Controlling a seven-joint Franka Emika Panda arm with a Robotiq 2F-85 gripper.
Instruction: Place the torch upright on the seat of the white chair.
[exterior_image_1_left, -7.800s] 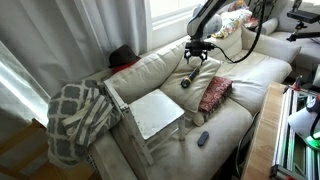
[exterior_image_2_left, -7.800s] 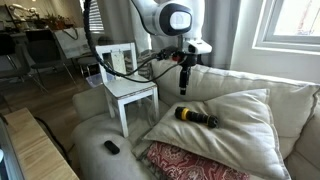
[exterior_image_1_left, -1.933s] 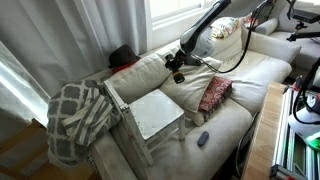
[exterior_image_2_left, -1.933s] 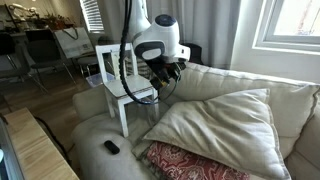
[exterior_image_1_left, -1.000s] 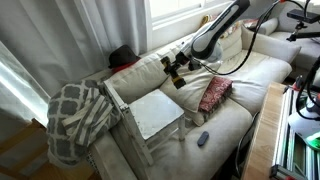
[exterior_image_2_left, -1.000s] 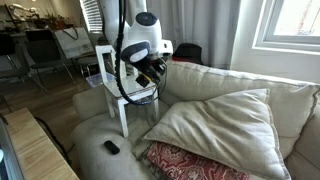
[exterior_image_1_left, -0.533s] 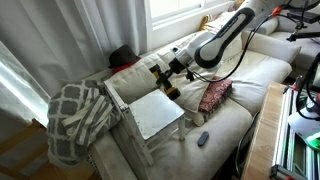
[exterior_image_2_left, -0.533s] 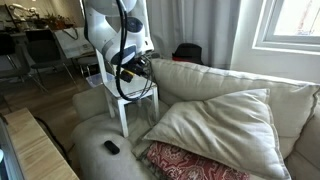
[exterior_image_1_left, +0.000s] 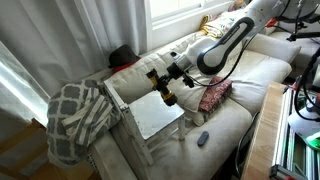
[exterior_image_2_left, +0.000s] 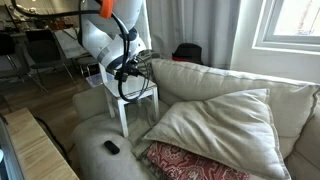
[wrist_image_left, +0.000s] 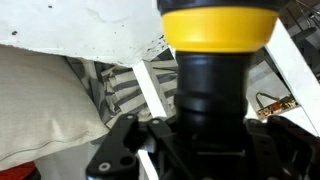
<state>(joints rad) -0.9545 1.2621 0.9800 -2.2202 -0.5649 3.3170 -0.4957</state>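
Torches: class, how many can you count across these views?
1. The torch is gripped in the claw, at the white chair's edge on the sofa. No other shows, though one could lie hidden.

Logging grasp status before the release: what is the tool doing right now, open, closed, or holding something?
Tool: closed, holding the torch, close to the seat of the white chair.

Soft daylight from a blown-out window (exterior_image_1_left: 188, 8), gentle shadows, grainy exterior views, blurry torch (wrist_image_left: 216, 70) in wrist view.
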